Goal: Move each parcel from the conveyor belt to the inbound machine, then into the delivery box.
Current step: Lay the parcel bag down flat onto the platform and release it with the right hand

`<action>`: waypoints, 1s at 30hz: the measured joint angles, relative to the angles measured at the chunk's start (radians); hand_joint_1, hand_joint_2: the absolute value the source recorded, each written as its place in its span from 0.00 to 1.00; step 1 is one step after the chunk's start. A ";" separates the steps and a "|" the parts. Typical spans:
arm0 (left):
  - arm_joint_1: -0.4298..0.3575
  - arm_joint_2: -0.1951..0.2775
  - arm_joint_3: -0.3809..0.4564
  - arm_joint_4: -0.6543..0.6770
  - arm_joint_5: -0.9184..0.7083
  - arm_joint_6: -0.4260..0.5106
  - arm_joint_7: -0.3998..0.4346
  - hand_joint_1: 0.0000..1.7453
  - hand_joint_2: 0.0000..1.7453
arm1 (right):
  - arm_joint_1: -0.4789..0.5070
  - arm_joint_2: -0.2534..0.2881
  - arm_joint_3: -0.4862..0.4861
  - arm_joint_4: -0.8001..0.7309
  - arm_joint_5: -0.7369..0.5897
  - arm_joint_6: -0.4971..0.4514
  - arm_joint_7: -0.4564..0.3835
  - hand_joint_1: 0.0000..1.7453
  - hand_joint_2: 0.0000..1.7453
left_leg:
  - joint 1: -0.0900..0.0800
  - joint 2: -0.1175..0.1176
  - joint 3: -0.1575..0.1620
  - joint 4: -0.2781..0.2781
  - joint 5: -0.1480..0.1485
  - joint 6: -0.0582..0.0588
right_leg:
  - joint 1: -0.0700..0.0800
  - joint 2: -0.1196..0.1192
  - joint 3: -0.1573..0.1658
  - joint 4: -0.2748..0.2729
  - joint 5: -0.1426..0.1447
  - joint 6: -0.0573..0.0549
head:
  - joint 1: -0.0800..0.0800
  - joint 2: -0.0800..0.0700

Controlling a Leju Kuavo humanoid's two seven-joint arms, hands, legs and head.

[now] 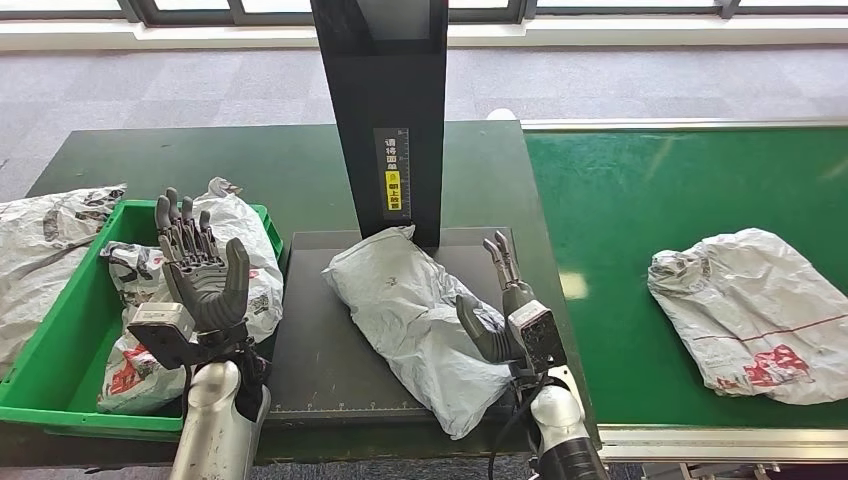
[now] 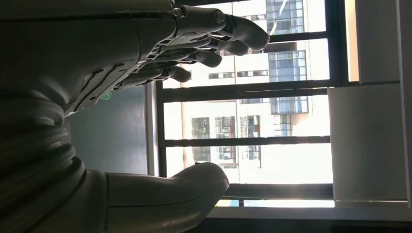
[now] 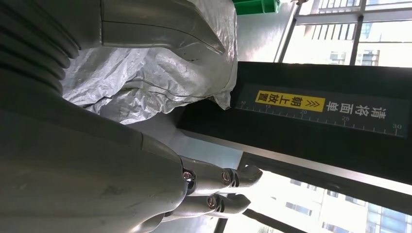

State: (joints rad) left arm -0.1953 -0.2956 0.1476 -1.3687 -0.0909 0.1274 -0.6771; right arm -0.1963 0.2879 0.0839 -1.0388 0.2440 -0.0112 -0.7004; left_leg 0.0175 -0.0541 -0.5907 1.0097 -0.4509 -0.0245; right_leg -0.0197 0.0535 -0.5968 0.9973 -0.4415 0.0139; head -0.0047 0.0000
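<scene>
A grey parcel [image 1: 415, 320] lies slantwise on the black plate of the inbound machine [image 1: 305, 350], below its black column [image 1: 385, 100]. My right hand [image 1: 500, 310] stands at the parcel's right side, thumb against the wrapping and fingers straight and apart from it. In the right wrist view the thumb lies on the parcel [image 3: 145, 82] while the fingers [image 3: 218, 191] point past it. Another white parcel [image 1: 745, 310] rests on the green conveyor belt [image 1: 640, 200]. My left hand [image 1: 200, 275] is raised over the green delivery box [image 1: 50, 350], fingers spread and empty [image 2: 97, 97].
The delivery box holds several parcels [image 1: 240, 250]. One more grey parcel [image 1: 45, 245] lies on the table left of the box. A metal rail [image 1: 720, 438] edges the belt's near side. Windows and grey carpet lie beyond the table.
</scene>
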 joint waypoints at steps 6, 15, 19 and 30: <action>0.000 0.000 0.000 0.001 0.001 0.001 0.000 0.00 1.00 | -0.002 -0.001 0.000 0.008 0.000 0.001 0.000 0.00 0.00 | 0.000 0.000 0.000 0.000 0.000 0.000 | 0.000 0.000 0.000 0.000 0.000 0.000 | 0.000 0.000; 0.000 0.000 0.000 0.001 0.004 0.014 0.000 0.00 1.00 | -0.016 -0.001 0.000 0.024 -0.036 0.031 0.000 0.00 0.00 | 0.000 0.000 0.000 0.000 0.000 0.000 | 0.000 0.000 0.000 0.000 0.000 0.000 | 0.000 0.000; 0.000 0.000 -0.001 0.001 0.004 0.016 0.000 0.00 1.00 | -0.010 -0.002 0.000 0.007 -0.081 0.059 -0.001 0.00 0.00 | 0.000 0.000 0.000 0.000 0.000 0.000 | 0.000 0.000 0.000 0.000 0.000 0.000 | 0.000 0.000; -0.007 0.000 -0.042 0.011 -0.078 0.030 0.001 0.00 1.00 | 0.046 -0.025 0.026 -0.189 -0.032 -0.261 -0.002 0.00 0.75 | 0.000 -0.001 -0.001 0.000 0.000 0.000 | 0.000 -0.001 0.000 0.000 0.000 0.000 | 0.000 0.000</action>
State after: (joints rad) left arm -0.2020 -0.2955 0.1053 -1.3574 -0.1689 0.1570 -0.6764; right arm -0.1499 0.2629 0.1104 -1.2275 0.2124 -0.2725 -0.7019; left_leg 0.0174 -0.0556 -0.5914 1.0099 -0.4508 -0.0244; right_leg -0.0199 0.0524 -0.5967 0.9973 -0.4413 0.0140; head -0.0048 0.0000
